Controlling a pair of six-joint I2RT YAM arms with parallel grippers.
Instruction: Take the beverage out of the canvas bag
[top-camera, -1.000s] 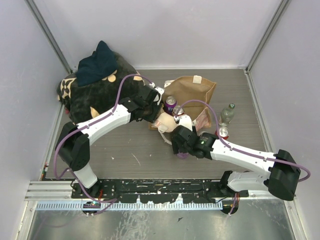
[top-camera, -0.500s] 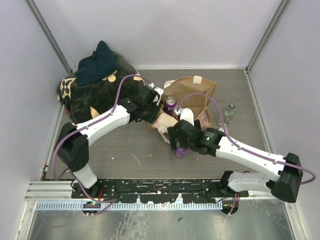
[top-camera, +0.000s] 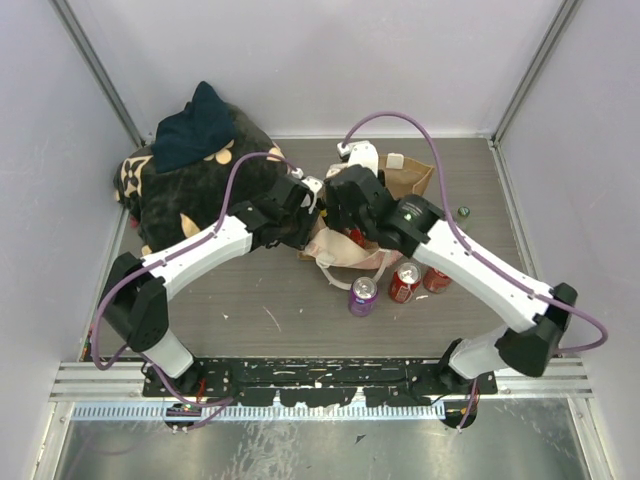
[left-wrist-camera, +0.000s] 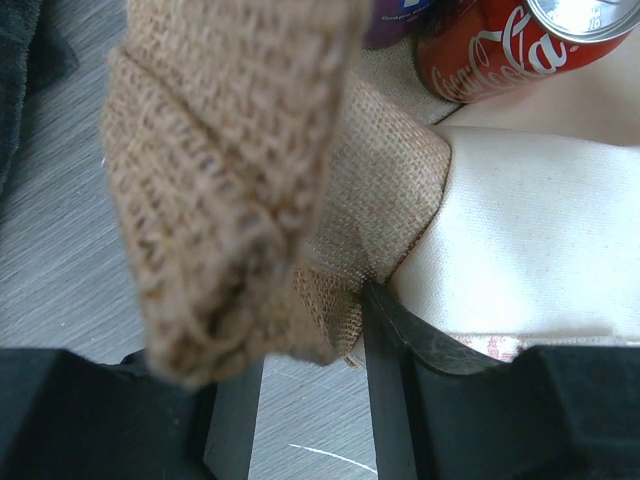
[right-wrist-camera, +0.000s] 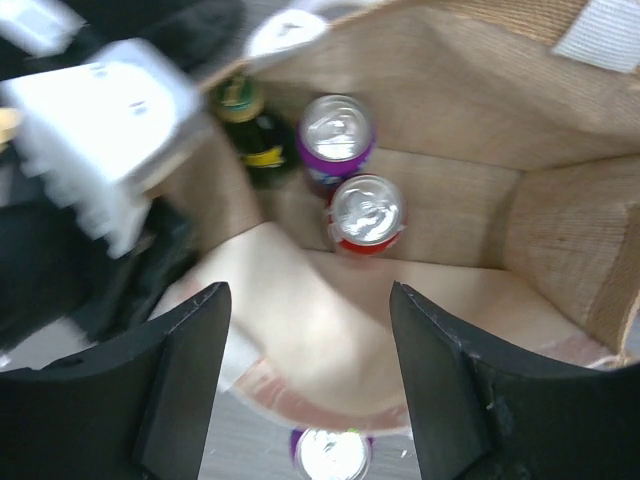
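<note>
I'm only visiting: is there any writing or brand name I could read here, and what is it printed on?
"Coca-Cola": white script, partly cut off, on the red can in the canvas bag.
White lettering on the purple can beside it: cut off, unreadable.
Yellow label on the dark bottle: too blurred to read.
Cans on the table, such as the one at: print too small to read.

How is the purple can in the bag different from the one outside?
The bagged purple can sits inside the canvas bag; the loose purple can stands on the table. The bagged purple can is farther back than the loose purple can. Both stand upright, silver tops up.
</note>
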